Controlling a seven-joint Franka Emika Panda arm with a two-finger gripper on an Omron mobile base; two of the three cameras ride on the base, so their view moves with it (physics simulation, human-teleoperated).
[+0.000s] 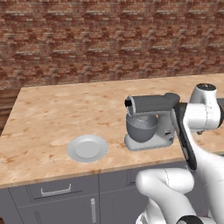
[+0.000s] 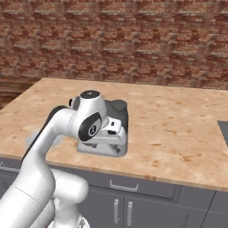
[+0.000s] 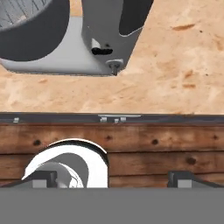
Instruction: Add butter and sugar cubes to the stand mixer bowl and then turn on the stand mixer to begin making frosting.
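Hand view looks along the wide-open, empty gripper toward the stand mixer on the tabletop — its small black knob lies ahead, just left of centre — beside the stand mixer bowl; the likely next move reaches for that knob.

1 mixer, 1 bowl, 1 plate

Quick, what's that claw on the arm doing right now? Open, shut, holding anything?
Gripper: open wide, holding nothing, looking down past the counter's front edge near the mixer.
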